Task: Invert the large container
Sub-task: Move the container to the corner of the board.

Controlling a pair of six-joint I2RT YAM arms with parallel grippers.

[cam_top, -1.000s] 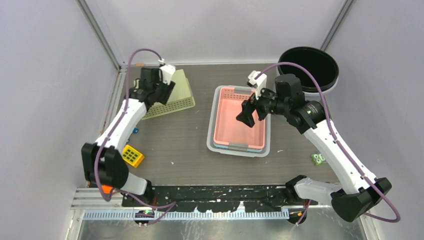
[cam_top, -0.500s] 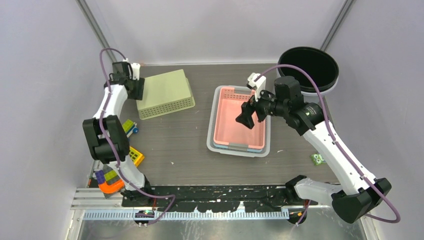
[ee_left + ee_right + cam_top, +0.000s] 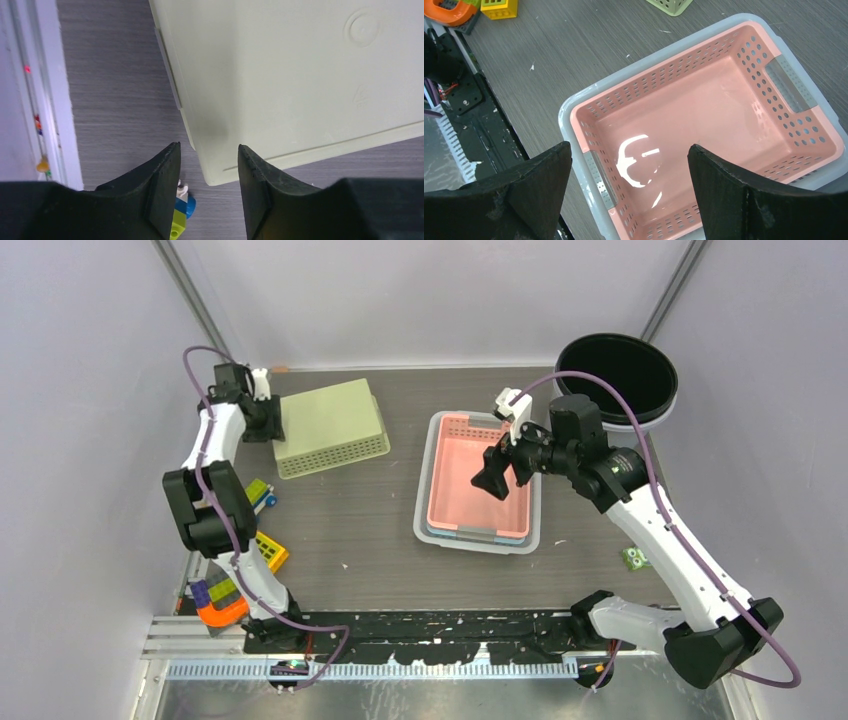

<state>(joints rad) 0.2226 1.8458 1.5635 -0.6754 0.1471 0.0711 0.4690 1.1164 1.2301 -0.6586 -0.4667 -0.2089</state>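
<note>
Your left gripper [image 3: 208, 150] stands part-open and empty beside the overturned pale green perforated plastic container [image 3: 330, 420] at ten o'clock, while your right gripper [image 3: 629, 147] gapes wide above the pink perforated plastic basket [image 3: 664, 82] at centre.

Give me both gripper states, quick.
Left gripper: open, jaws apart at the green container's corner, holding nothing.
Right gripper: open above the pink basket, holding nothing.
</note>
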